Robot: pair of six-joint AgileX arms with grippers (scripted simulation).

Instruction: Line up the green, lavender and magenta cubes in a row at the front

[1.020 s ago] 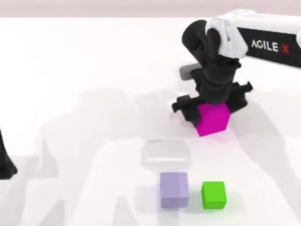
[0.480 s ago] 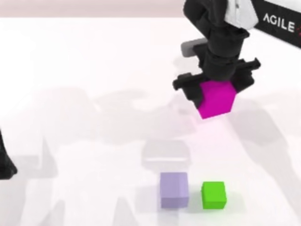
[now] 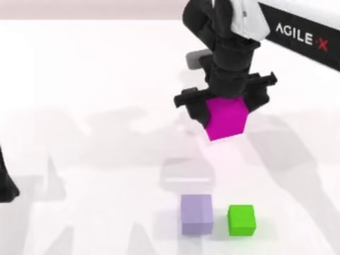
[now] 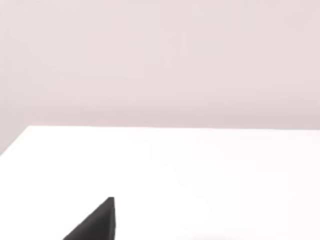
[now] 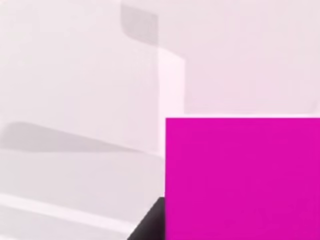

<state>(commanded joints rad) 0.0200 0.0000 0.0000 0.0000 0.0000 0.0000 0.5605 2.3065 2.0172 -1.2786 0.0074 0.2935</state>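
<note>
White matte table (image 3: 79, 79) under soft light — faint grey shadows across it, pale pinkish wall (image 4: 160, 60) behind

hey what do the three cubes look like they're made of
All three look like plain matte solids, maybe plastic or painted wood; being rendered, the material stays open. The magenta cube, held in the right gripper, the lavender cube and the green cube show flat, even colour with no gloss or grain.

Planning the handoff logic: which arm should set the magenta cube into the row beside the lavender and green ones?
Right. The right gripper already holds the large matte magenta cube above the table, behind the pale lavender cube and small green cube. The left arm sits parked at the table's left edge.
</note>
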